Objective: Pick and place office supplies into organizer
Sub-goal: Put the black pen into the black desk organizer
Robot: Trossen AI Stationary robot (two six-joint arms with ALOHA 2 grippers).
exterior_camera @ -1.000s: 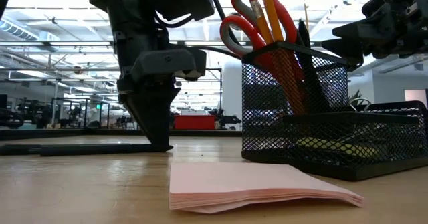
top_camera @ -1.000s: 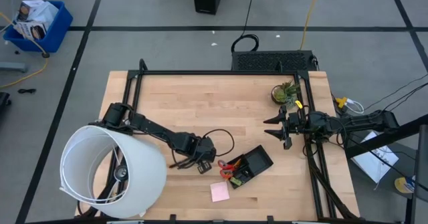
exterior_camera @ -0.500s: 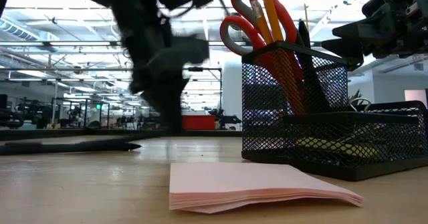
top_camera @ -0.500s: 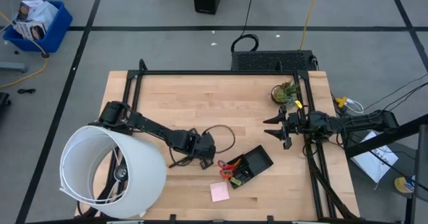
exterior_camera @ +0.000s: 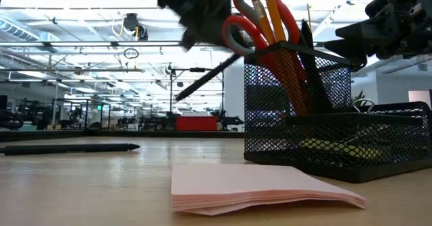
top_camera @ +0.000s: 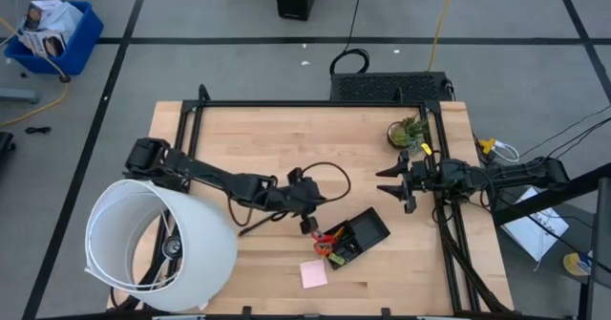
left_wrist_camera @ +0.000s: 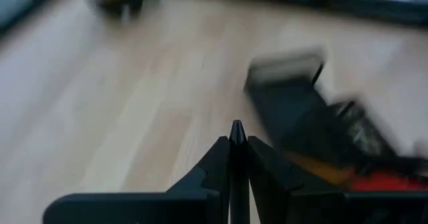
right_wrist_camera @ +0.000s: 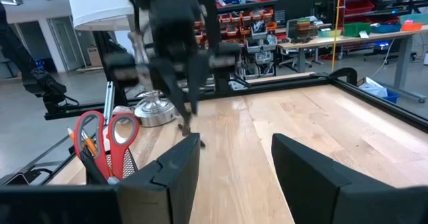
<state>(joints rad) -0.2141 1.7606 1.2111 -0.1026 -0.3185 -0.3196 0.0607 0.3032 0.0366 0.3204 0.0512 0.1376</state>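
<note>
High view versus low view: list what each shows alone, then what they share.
High view alone: the large white cylindrical shade, the small potted green plant, the pale wooden table's far edge. Low view alone: the hall's ceiling lights behind. Both: the black mesh organizer, red-handled scissors standing in it, the square pink sticky-note pad, the left gripper holding a slim black pen near the organizer, and the right gripper waiting, jaws open.

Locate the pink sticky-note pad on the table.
In the high view, the pad lies flat near the table's front edge, just in front of the organizer; it sits apart from both pincers.
</note>
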